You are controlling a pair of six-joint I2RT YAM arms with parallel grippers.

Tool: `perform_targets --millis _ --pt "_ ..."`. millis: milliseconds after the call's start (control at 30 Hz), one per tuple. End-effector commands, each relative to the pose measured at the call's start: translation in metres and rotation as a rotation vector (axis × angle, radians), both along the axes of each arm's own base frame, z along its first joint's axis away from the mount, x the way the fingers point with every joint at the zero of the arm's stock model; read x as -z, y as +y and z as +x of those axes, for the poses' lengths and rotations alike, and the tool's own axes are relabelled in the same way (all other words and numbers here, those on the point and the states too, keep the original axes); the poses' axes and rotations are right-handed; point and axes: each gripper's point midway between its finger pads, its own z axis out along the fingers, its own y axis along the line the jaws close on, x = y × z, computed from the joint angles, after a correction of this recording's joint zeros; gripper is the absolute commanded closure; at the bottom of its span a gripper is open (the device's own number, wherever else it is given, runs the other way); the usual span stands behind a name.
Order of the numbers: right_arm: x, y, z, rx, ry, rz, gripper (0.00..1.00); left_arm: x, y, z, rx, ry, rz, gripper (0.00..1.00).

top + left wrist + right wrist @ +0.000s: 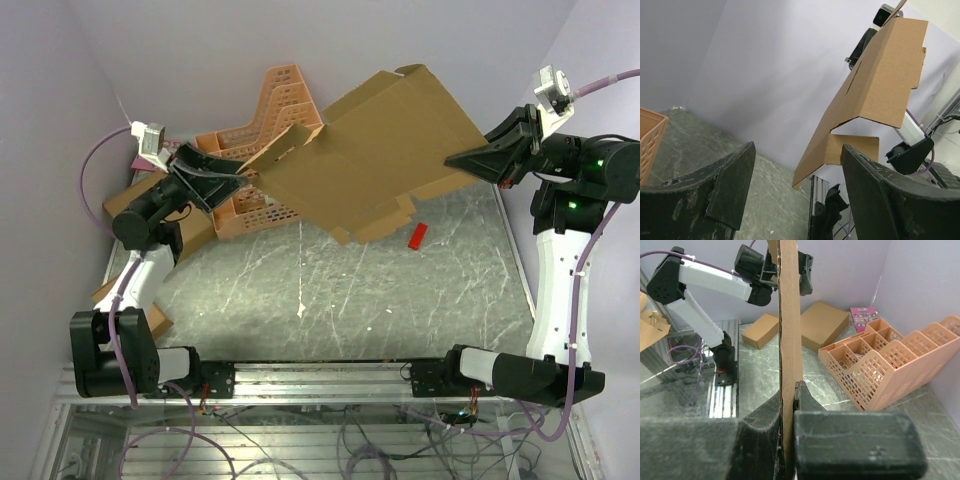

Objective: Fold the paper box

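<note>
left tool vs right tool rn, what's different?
Left tool is open and grips nothing; right tool is shut on the paper box. Left tool sits over the orange rack at the box's left end; right tool is at its right end. Both are black and raised off the table.

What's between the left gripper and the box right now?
Nothing. In the left wrist view the open left gripper faces the box across bare air.
</note>
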Motion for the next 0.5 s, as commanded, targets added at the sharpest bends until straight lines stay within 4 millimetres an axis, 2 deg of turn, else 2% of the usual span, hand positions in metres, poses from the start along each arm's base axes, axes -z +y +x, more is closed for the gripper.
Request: perform_targets --millis 0,233,467 --pt "-0.0038 -0.0009 -0.0038 0.009 -0.024 -0.005 1.0 -0.0219 -0.0121 -0.0413 0.048 -0.311 0.049 0.2" --pt "-0.0026 -0.0014 -0.001 0.011 -0.016 -0.001 1.0 -0.0235 -0.0155 -0.051 0.072 -0.322 0.063 0.2" --pt "-0.0051 -0.0007 -0.0037 0.014 -0.023 0.001 1.0 -0.0203 -0.017 -0.0446 0.073 -0.311 0.058 0.23"
